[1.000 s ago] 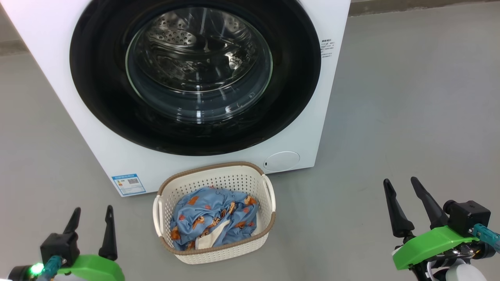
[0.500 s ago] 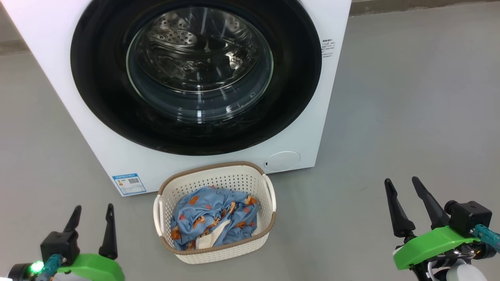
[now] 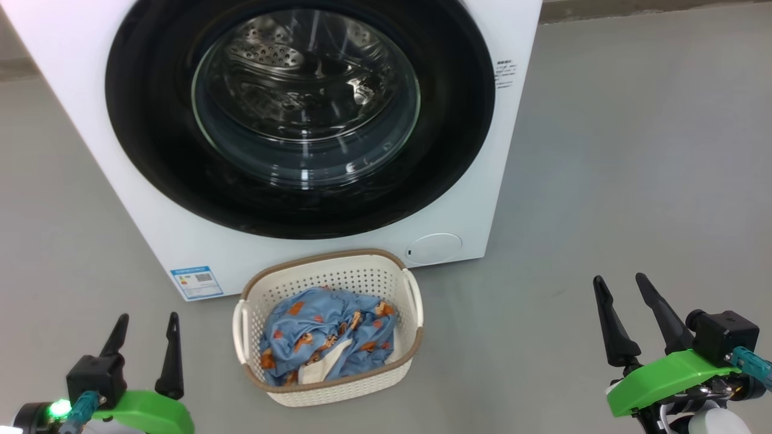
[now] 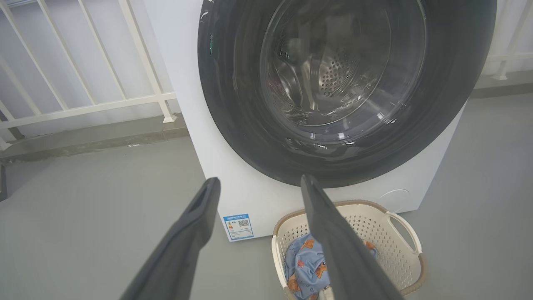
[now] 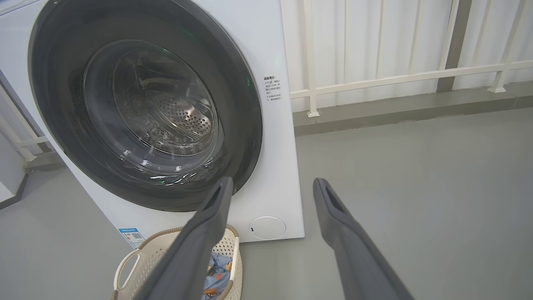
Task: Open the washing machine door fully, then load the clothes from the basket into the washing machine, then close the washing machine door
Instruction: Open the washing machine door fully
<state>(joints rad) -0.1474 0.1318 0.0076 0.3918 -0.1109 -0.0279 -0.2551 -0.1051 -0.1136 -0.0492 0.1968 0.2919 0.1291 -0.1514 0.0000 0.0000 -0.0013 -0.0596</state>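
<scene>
left claw (image 3: 149, 315) edged up; right claw (image 3: 617, 277) same; washing machine door (image 3: 301, 102) shut

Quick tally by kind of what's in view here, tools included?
washing machine: 1
basket: 1
clothes: 1 heap in the basket, too bunched to count singly
tools: 2, the left tool and the right tool, both open
Total: 5

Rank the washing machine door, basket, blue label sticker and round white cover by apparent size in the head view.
1. washing machine door
2. basket
3. round white cover and blue label sticker: look alike, unranked
</scene>
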